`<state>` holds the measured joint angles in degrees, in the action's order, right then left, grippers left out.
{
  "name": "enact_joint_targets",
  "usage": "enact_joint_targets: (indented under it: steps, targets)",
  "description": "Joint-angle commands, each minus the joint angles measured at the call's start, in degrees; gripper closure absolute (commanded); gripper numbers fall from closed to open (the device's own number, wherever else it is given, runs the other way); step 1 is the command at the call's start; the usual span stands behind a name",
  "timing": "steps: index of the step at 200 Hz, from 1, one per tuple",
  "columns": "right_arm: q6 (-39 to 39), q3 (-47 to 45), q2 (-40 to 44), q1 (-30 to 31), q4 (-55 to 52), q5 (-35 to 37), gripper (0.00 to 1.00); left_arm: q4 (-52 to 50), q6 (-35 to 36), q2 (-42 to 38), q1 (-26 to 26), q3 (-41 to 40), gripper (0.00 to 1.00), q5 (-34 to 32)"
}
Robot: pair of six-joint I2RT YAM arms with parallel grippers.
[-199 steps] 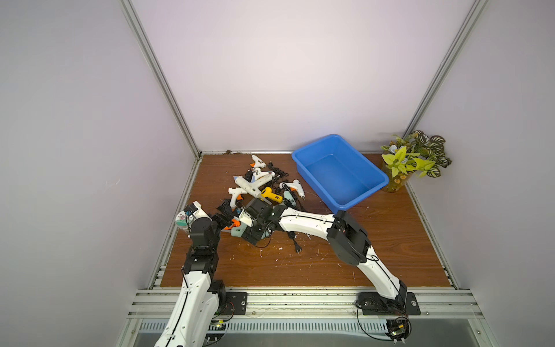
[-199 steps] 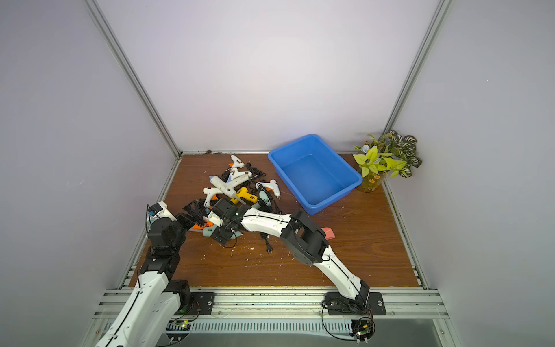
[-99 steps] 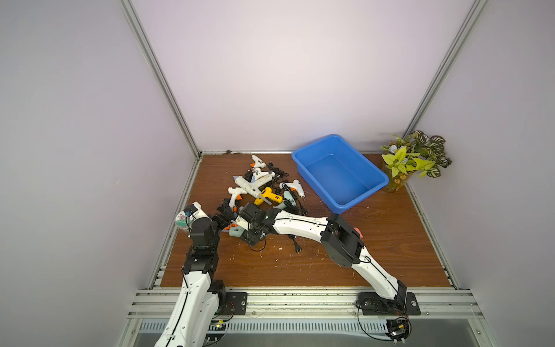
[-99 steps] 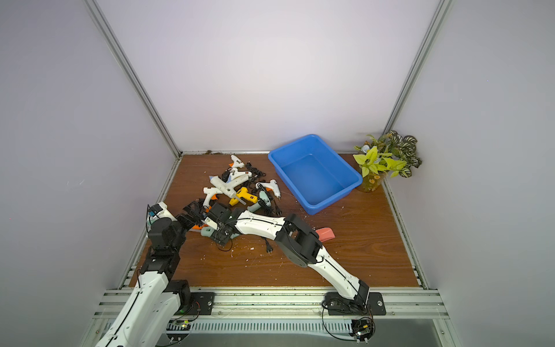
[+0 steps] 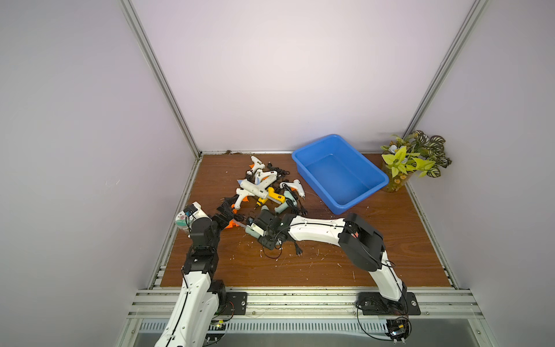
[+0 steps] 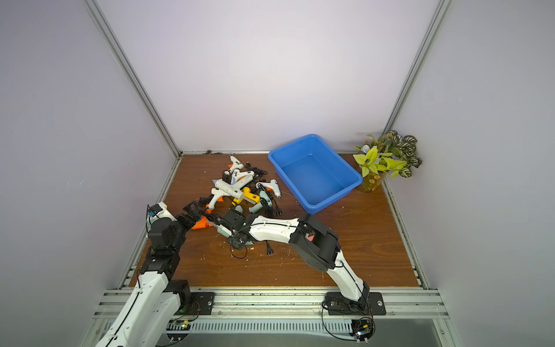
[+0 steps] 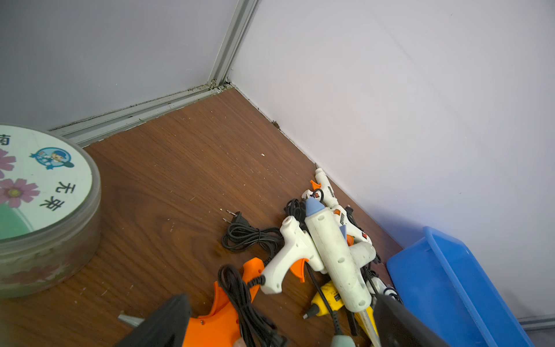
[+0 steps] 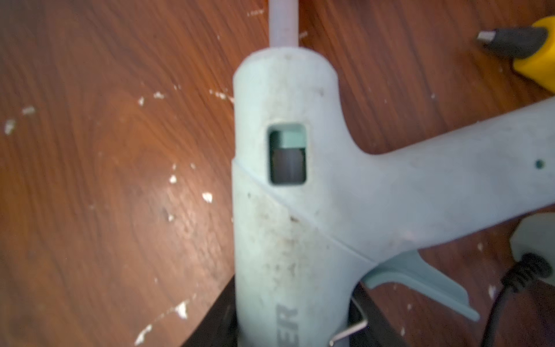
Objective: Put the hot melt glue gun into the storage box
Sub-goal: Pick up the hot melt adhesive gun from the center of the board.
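**One pale green glue gun held by the right gripper, with the storage box well apart from it.**

Two arms were seen reaching in over the wooden table (image 5: 300, 270). The jaws of the right gripper (image 5: 259, 228) were set close on either side of the barrel of one pale green glue gun (image 8: 288, 180), down at the table. They were clamped on it. The left gripper (image 5: 225, 214) was held wide apart over one orange glue gun (image 7: 222, 318), with one round tin (image 7: 45, 192) beside it. Beyond lay one heap (image 5: 261, 189) in which at least seven more glue guns were counted (the tangled cords hid any others). Farthest off, one blue storage box (image 5: 339, 177) was seen by the back wall, with one potted plant (image 5: 411, 159) just beside it.
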<state>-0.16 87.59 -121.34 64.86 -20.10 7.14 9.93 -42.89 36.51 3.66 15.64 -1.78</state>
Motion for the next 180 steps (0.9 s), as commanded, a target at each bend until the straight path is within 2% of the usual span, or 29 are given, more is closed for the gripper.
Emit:
enact_joint_targets:
  steps: [1, 12, 71, 95, 137, 180]
  targets:
    - [1.44, -3.03, 8.83, -0.32, 2.67, 1.15, 0.94, -0.81, -0.18, -0.49, 0.56, 1.59, 0.0, -0.43]
    - [1.39, -4.88, 11.81, -0.26, 3.79, 1.13, 1.0, -0.88, -0.13, -0.32, 0.55, 1.8, 0.0, -0.33]
    - [1.04, -11.59, 26.49, -0.6, 9.71, -4.39, 1.0, -0.26, -0.13, 1.8, 0.56, 2.73, 0.0, 1.06]
    - [1.56, -13.21, 30.24, -1.13, 12.99, -7.72, 1.0, 0.17, 0.21, 2.93, 0.56, 2.91, 0.0, 1.72]
    - [4.47, -14.38, 36.88, -5.31, 19.73, -19.23, 1.0, 1.23, 1.1, 3.98, 0.56, 3.02, 0.0, 2.87]
    - [6.08, -12.09, 40.67, -8.65, 23.7, -22.1, 1.0, 2.42, 1.24, 4.18, 0.49, 2.99, 0.0, 4.03]
